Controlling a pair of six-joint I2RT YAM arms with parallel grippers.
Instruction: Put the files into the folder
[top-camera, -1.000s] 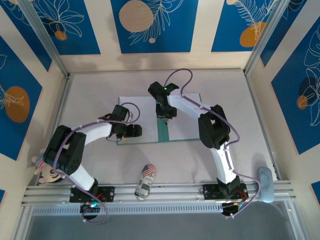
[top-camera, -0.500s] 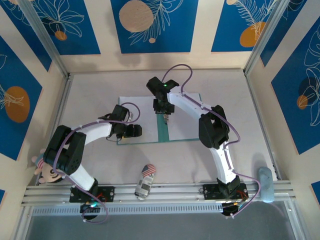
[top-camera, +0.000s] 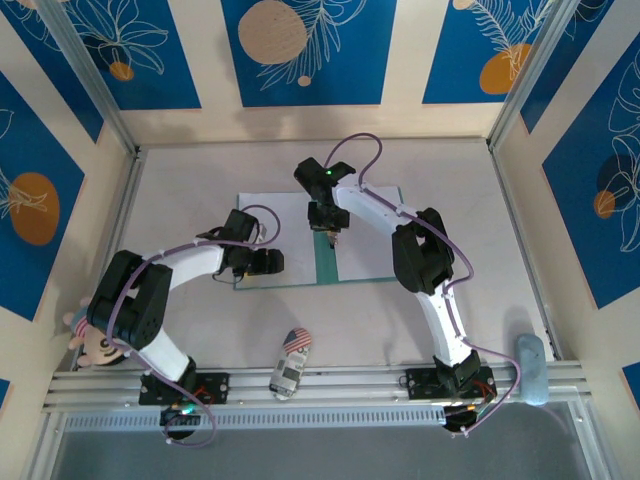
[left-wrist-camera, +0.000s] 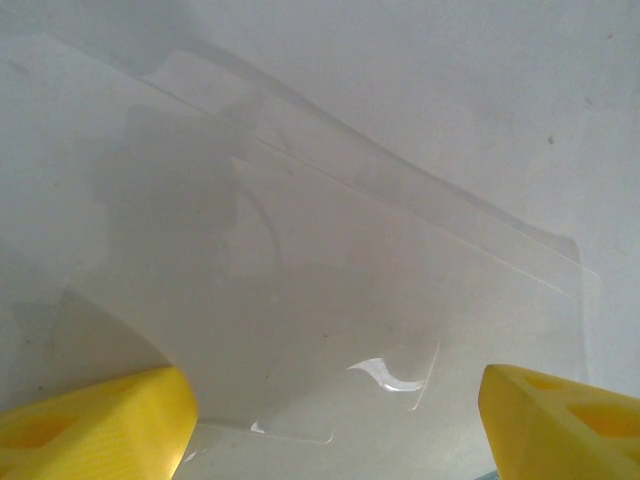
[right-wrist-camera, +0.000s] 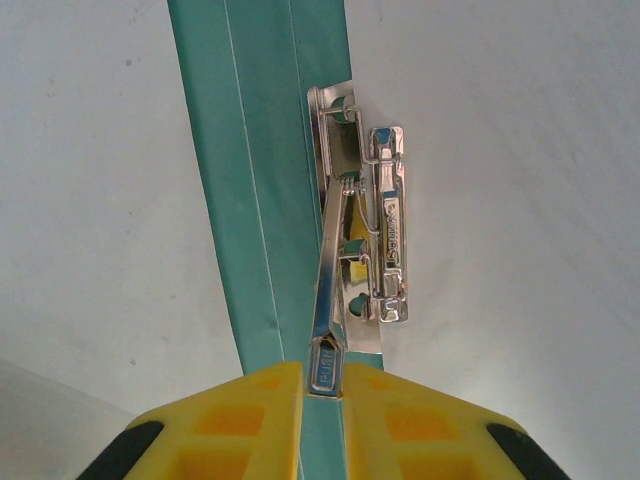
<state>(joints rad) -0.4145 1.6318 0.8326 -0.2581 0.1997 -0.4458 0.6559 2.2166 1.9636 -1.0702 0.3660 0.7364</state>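
Observation:
The teal-green folder (top-camera: 327, 262) lies open on the table, the green showing mostly as its centre strip (right-wrist-camera: 260, 150). Both leaves are white inside: a clear plastic file lies on the left, none on the right. A metal clip (right-wrist-camera: 368, 230) sits on the strip. My right gripper (right-wrist-camera: 322, 385) is shut on the clip's lever (right-wrist-camera: 325, 300), marked PUSH, and stands over the crease (top-camera: 330, 236). My left gripper (left-wrist-camera: 335, 430) is open, its yellow fingers (left-wrist-camera: 100, 420) wide apart over the left leaf (left-wrist-camera: 300, 250) near its front edge (top-camera: 268, 262).
A toy car (top-camera: 291, 360) sits near the front rail. A doll (top-camera: 88, 340) lies at the left edge and a pale blue object (top-camera: 530, 366) at the right. Panel walls enclose the table on three sides.
My right wrist has shifted slightly over the crease while staying on the clip lever. The left arm has not moved.

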